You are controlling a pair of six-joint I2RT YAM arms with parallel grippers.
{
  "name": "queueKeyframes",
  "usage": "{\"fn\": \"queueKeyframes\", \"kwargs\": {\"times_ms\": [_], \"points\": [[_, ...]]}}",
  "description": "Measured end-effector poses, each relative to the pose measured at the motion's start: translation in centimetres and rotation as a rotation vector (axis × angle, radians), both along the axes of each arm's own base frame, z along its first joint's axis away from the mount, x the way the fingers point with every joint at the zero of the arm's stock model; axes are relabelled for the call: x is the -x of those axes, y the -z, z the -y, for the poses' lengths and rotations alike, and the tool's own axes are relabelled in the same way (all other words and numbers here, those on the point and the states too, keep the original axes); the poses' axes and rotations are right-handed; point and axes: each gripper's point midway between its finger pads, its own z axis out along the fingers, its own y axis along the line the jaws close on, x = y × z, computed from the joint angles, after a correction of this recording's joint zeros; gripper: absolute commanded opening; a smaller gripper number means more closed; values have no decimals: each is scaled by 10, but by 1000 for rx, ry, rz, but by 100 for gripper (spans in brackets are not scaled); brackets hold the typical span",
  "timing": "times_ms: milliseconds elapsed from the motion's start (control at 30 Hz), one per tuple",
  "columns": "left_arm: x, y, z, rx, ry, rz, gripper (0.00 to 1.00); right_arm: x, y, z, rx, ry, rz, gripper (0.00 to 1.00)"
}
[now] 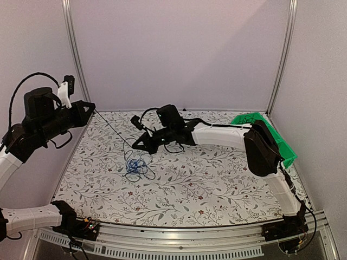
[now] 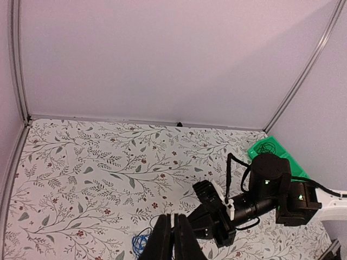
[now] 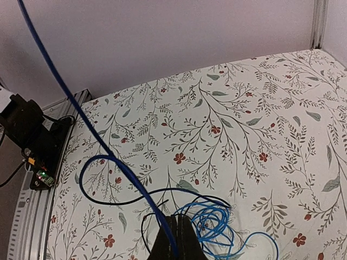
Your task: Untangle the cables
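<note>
A small tangle of cables (image 1: pixel 134 165), bright blue mixed with thin black, lies on the floral table left of centre. It also shows in the right wrist view (image 3: pixel 217 222) and in the left wrist view (image 2: pixel 142 241). One dark cable (image 1: pixel 113 127) is stretched taut between my two grippers. My left gripper (image 1: pixel 91 107) is raised at the far left and shut on its upper end; its jaws (image 2: pixel 174 233) are pressed together. My right gripper (image 1: pixel 136 145) is low, just above the tangle, and shut (image 3: pixel 174 241) on the same dark cable (image 3: pixel 81 119).
A green bin (image 1: pixel 265 132) stands at the back right corner with black cable coiled in it (image 2: pixel 268 147). Walls with metal posts enclose the table on three sides. A loose dark loop (image 3: pixel 103 184) lies on the table left of the tangle.
</note>
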Motion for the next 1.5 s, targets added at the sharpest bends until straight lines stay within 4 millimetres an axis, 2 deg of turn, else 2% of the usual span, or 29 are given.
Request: {"fn": "queueKeyframes", "kwargs": {"times_ms": [67, 167, 233, 367, 500, 733, 867, 933, 1000, 1067, 1167, 1233, 1300, 1367, 1433, 1500], "points": [[1, -3, -4, -10, -16, 8, 0, -7, -3, 3, -14, 21, -33, 1], [2, -6, -8, -16, -27, 22, 0, -14, -5, 7, -25, 42, -74, 27], [3, -11, -10, -8, -35, 40, 0, -15, -2, 9, -18, 52, -100, 37], [5, -32, -12, 25, -38, 94, 0, -16, 24, 13, 27, 55, -143, 40], [5, -36, -11, 33, -36, 106, 0, -13, 44, 15, 65, 55, -173, 41], [3, -35, -10, 21, -36, 102, 0, -4, 44, 16, 62, -3, -171, 57], [2, -44, -20, 4, -87, 121, 0, 32, 32, 18, 3, -222, -217, 60], [2, -46, -28, -8, -127, 130, 0, 42, 27, 21, -12, -284, -228, 61], [1, -42, -35, -25, -164, 124, 0, 44, 22, 21, -8, -288, -225, 63], [-1, -32, -40, -41, -193, 111, 0, 35, 12, 19, 11, -236, -183, 65], [-5, -6, -43, -79, -224, 67, 0, 13, -23, 16, 36, -100, -21, 66], [-9, 12, -42, -105, -229, 31, 0, 8, -50, 18, 47, -57, 128, 68], [-14, 29, -40, -129, -228, -4, 0, 18, -70, 22, 59, -95, 249, 68], [-19, 44, -36, -154, -223, -39, 0, 38, -80, 23, 62, -159, 346, 67], [-22, 51, -33, -164, -216, -56, 0, 55, -75, 27, 84, -191, 386, 65], [-23, 51, -31, -160, -210, -54, 0, 64, -60, 29, 118, -205, 401, 63]]}}
